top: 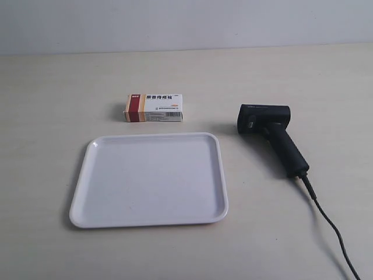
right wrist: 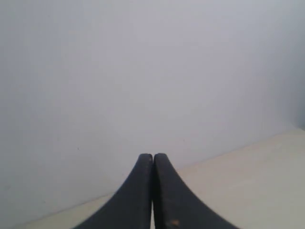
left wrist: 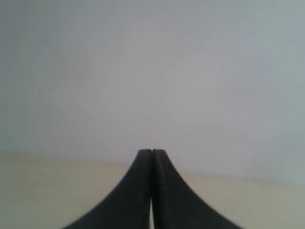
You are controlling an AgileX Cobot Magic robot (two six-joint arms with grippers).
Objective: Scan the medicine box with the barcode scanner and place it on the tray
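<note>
Two grippers, both idle: the left gripper (left wrist: 152, 151) had its jaws pressed together w/ nothing between them, and the right gripper (right wrist: 153, 155) was the same, closed on empty air. Each wrist cam saw only a pale wall and a strip of the table (top: 52, 87); no task items in either wrist view, and neither arm showed in the exterior view.

The medicine box (top: 154, 108) lay flat on the table, red/tan band at its end toward the exterior view's left, printed face up. It sat just beyond the tray's far edge, apart from it, not touching. The tray (top: 78, 204) was bare, resting flat, nearer the camera than the box. The barcode scanner (top: 271, 135) lay on its side, well apart from the box and off the tray's far corner at the exterior view's right, head toward the wall, handle angled toward the camera, cable (top: 329, 227) trailing off the lower edge.

Judged step: the very start, nothing grasped, nothing scanned, box not yet on the tray. Approx. 0% done.

Next move prob. calls for both grippers to open and come down, one to the box, one to the scanner handle. The box looked light and stiff, so a grip across its narrow width should do. The scanner handle lay slanted, so the wrist would need to turn to match it, and the cable might drag. Barcode side couldn't be made out clearly from here; the box may need tilting so that side faces the scanner head.
</note>
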